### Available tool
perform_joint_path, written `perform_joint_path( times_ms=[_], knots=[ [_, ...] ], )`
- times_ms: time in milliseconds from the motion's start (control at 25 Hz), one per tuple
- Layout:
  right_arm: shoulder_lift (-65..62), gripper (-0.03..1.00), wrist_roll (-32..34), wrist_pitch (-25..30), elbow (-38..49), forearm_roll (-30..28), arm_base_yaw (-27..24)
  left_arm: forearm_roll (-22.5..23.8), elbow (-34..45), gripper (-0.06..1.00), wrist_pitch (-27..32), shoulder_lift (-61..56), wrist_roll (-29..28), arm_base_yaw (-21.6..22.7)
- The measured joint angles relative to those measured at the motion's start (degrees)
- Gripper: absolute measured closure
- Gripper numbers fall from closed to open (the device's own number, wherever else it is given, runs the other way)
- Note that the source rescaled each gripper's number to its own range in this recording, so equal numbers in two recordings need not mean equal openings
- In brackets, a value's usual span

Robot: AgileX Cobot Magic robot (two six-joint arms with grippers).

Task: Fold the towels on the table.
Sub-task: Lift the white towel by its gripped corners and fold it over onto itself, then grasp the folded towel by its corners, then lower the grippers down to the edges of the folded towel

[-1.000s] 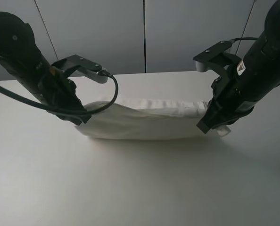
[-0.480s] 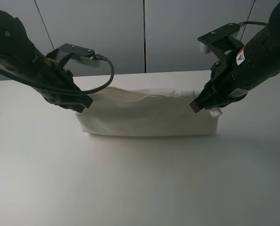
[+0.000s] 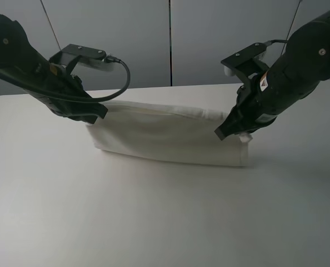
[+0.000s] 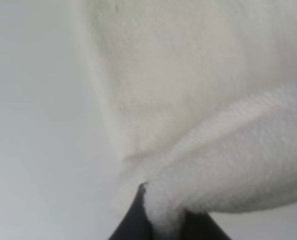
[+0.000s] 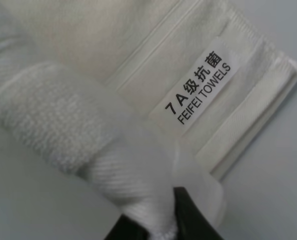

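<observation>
Pinching confirmed on both sides: the left gripper point(image 3: 96, 117) had its jaws pressed together on a bunched corner of the towel point(image 3: 170, 138), and the right gripper point(image 3: 223, 133) was clamped the same way on the opposite corner. Wrist views agreed: terry cloth was wedged between the dark tips on each arm, with no gap showing. The towel hung stretched between the two grippers, its top edge held up at tip level and its lower fold resting on the table point(image 3: 154, 222) below and between them. Versus one second earlier, the left gripper was higher: back then the top edge sagged low, close to the tabletop, and the towel looked like a flat, shallow strip. Half a second earlier the edge was already lifted and roughly level. Since then the left gripper had risen a little more and the right gripper had shifted inward toward the left one, so the span was slightly shorter. The towel's bottom edge no longer ran level; it slanted down toward the right gripper's side. In the right wrist view the label point(image 5: 198, 87), with dark print reading FEIFEI TOWELS, lay just beyond the tips on the border band point(image 5: 248, 117).
</observation>
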Motion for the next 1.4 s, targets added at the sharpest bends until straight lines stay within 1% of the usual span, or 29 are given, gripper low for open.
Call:
perform_joint_path(
  times_ms=[240,360,400,440,480,520,600,640,680,720,760,840,920,1040,1120,1280,1400],
  knots=[
    [0.37,0.97,0.27,-3.43,0.00,-0.85,0.00,0.00,0.00,0.94,-0.67,0.71,-0.37,1.51],
    [0.37,0.96,2.24,-4.67,0.00,-2.35,-0.09,0.09,0.00,0.94,-1.15,2.16,-0.76,1.64],
    [0.37,0.91,3.38,-5.04,0.00,-3.25,-0.09,0.12,0.00,0.94,-1.49,2.59,-0.89,1.64],
    [0.37,0.83,4.79,-5.14,0.00,-4.29,-0.09,0.55,0.00,0.90,-1.89,2.80,-1.17,1.64],
    [0.37,0.68,6.00,-5.14,0.00,-5.33,-0.22,0.55,0.00,0.84,-2.14,2.83,-1.32,1.64],
    [0.37,0.49,7.61,-5.17,0.00,-6.15,-0.23,0.88,0.00,0.72,-2.50,2.83,-1.45,1.76],
    [0.37,0.12,11.47,-5.28,0.00,-8.53,-0.45,1.00,0.00,0.38,-3.56,2.93,-1.69,1.87],
    [0.37,0.03,14.22,-5.54,0.00,-10.06,-0.57,1.12,0.00,0.17,-4.24,2.93,-2.49,1.87],
    [0.37,0.00,17.24,-5.66,0.00,-12.12,-0.57,1.58,0.00,0.04,-5.00,2.93,-3.65,1.87],
    [0.37,-0.02,20.18,-5.66,0.00,-14.05,-0.57,2.26,0.00,0.01,-5.91,2.93,-5.10,1.87],
    [0.37,-0.03,22.29,-5.66,0.00,-15.73,-0.57,2.85,0.00,0.01,-6.41,2.93,-6.34,1.87],
    [0.37,-0.03,25.48,-5.37,0.00,-17.86,-0.57,4.34,0.00,0.05,-6.64,2.93,-7.88,1.87],
    [0.37,-0.03,26.69,-4.93,0.00,-18.61,-0.57,5.66,0.00,0.09,-6.64,2.93,-8.55,1.87],
    [0.37,-0.03,27.76,-4.43,0.00,-19.37,-0.57,6.59,0.00,0.10,-6.64,2.93,-8.94,1.87],
    [0.37,-0.03,29.37,-4.10,0.00,-19.37,-0.57,6.80,0.00,0.08,-6.64,2.93,-8.99,1.87],
    [0.37,-0.03,32.93,-2.39,0.00,-19.37,-0.57,6.80,0.00,-0.04,-6.74,2.93,-9.75,1.87],
    [0.37,-0.03,33.07,-0.43,-0.36,-17.81,-0.57,6.80,0.00,-0.05,-6.57,3.04,-10.90,2.25]
  ],
)
